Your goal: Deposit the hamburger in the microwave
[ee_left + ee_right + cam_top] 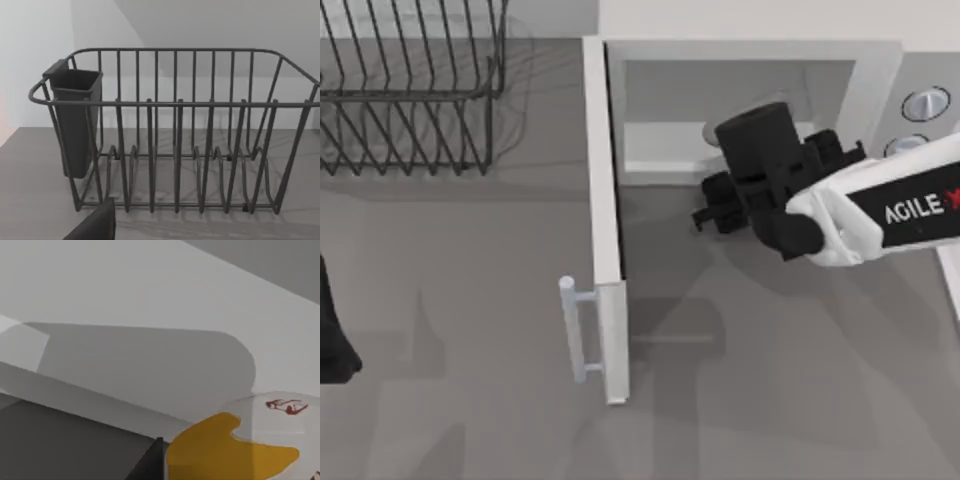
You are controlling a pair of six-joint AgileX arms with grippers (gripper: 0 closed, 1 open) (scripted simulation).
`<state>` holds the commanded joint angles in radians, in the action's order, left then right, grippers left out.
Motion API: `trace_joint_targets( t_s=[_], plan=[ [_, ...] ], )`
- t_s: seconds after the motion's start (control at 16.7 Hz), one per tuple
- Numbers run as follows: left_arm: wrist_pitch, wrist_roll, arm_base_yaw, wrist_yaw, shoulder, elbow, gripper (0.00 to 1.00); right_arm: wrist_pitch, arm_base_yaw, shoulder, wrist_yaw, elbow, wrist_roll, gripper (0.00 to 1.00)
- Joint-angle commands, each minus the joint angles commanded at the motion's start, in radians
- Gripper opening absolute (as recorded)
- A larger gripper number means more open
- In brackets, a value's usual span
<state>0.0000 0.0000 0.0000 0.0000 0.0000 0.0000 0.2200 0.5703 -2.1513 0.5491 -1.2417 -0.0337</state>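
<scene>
Hamburger at right gripper by microwave opening; finger state unclear.

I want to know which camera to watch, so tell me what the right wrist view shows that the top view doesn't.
Right wrist view: the hamburger, orange-yellow with a white patch, close to the camera before pale microwave surfaces.

Top view: the microwave with its door swung open, two knobs, the wire rack, the right gripper at the cavity's mouth, and the left arm parked at the left edge.

Both: the microwave and grey table.
</scene>
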Motion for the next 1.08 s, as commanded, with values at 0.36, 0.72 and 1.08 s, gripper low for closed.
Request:
trace_joint_targets(
  t_s=[0.36,0.72,1.08],
  plan=[
    [0.0,0.0,0.0,0.0,0.0,0.0,1.0,0.319,0.119,-0.112,0.117,-0.008,0.314,0.0],
    [0.0,0.0,0.0,0.0,0.0,0.0,1.0,0.339,0.119,-0.115,0.125,0.0,0.338,0.0],
    [0.0,0.0,0.0,0.0,0.0,0.0,1.0,0.277,0.085,-0.233,0.093,-0.17,0.316,0.0]
  ],
)
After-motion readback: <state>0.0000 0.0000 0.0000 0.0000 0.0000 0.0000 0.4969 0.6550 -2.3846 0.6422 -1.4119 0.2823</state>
